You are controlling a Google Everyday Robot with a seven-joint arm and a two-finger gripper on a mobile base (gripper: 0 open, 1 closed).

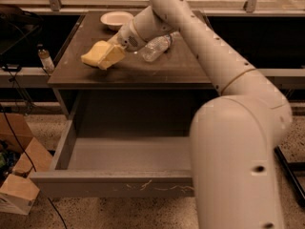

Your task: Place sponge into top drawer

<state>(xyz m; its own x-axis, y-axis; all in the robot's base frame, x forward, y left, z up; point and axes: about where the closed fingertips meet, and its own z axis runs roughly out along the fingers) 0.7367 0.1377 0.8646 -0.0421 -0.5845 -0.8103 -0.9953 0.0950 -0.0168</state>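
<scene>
The sponge (101,55) sticks out left from the pincer (116,49), over the surface (186,67). The pincer pinches it. The top drawer (128,154) is open below.

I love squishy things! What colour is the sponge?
Pale yellow sponge, camera view, with the gripper at its right end.
</scene>
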